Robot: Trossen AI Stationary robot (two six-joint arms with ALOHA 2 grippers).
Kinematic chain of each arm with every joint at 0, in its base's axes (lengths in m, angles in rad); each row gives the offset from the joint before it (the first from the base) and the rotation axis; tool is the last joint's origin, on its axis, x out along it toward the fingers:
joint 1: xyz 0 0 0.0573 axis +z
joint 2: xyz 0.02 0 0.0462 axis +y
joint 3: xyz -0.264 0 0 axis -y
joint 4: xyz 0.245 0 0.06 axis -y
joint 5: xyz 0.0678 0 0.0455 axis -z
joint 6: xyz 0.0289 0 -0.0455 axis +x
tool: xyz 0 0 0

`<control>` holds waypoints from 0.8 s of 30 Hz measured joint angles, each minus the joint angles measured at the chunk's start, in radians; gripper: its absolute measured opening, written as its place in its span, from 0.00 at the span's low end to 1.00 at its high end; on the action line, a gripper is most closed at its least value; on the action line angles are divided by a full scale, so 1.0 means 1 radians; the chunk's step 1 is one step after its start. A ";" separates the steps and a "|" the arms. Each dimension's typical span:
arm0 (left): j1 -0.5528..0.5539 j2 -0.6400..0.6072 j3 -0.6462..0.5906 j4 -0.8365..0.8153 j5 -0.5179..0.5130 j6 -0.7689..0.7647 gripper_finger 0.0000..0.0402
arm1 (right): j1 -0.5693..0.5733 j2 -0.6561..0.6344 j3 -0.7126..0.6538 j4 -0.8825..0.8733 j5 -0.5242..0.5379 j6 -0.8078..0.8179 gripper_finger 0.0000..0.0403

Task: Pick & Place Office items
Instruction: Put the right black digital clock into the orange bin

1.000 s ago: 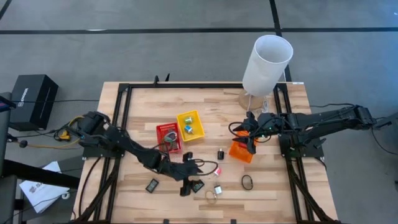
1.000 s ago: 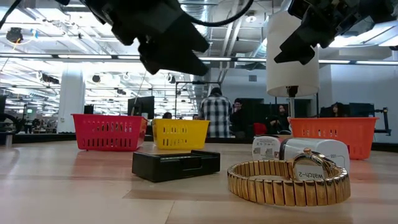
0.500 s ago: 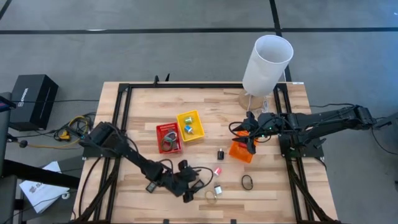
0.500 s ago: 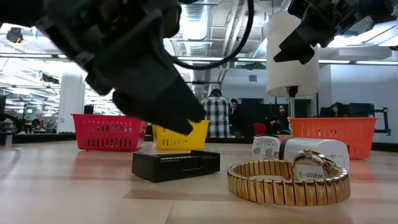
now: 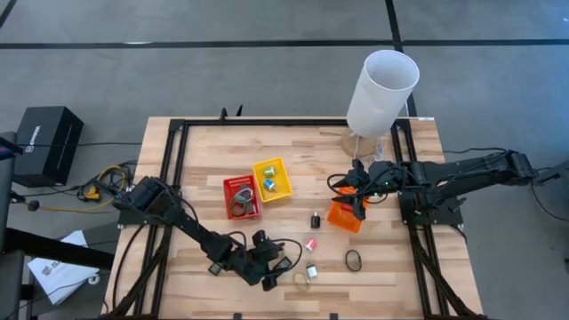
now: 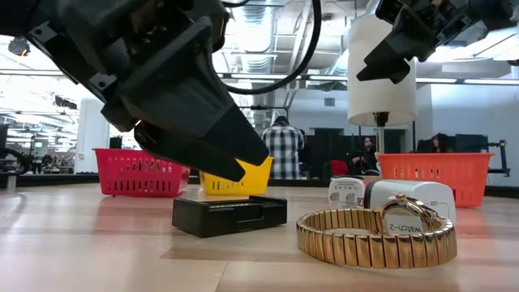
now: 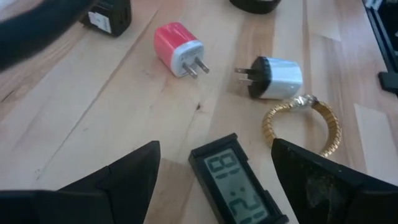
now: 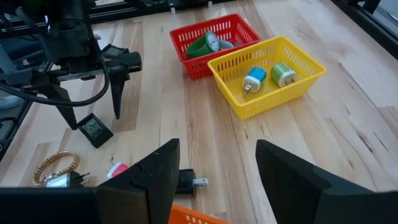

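My left gripper [image 5: 268,269] [image 7: 216,148] is open, pointing down near the table's near edge. Its fingers stand on either side of a small black digital clock [image 7: 239,186] [image 6: 229,215] without touching it; in the low view the fingertip [image 6: 243,166] hangs just above the clock. Past the clock lie a red plug [image 7: 177,50], a black-and-white plug [image 7: 273,78] and a gold watch [image 7: 311,121] [image 6: 377,235]. My right gripper [image 5: 360,200] [image 8: 217,165] waits open and empty over the orange tray [image 5: 345,216].
A red tray [image 8: 211,40] holds a green watch and a yellow tray [image 8: 267,78] holds blue and green plugs. A black ring [image 5: 354,260], a black plug [image 5: 316,220] and a second black block [image 5: 218,265] lie on the table. A tall white cylinder [image 5: 382,89] stands at the far right. People stand in the room behind.
My left gripper has come down from well above the table toward the black clock, moving a little toward the near edge, and now hangs open just over it. The clock and the other items have not moved.
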 joint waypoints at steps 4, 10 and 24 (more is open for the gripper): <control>-0.015 0.000 0.000 0.006 0.000 0.001 0.76 | 0.000 0.000 0.000 0.000 0.000 0.000 0.50; -0.037 0.041 0.000 0.037 -0.025 0.002 0.76 | 0.000 0.000 0.001 0.000 0.000 0.000 0.50; -0.045 0.134 0.003 0.094 -0.096 0.103 0.73 | 0.000 0.000 0.001 0.000 0.000 -0.002 0.50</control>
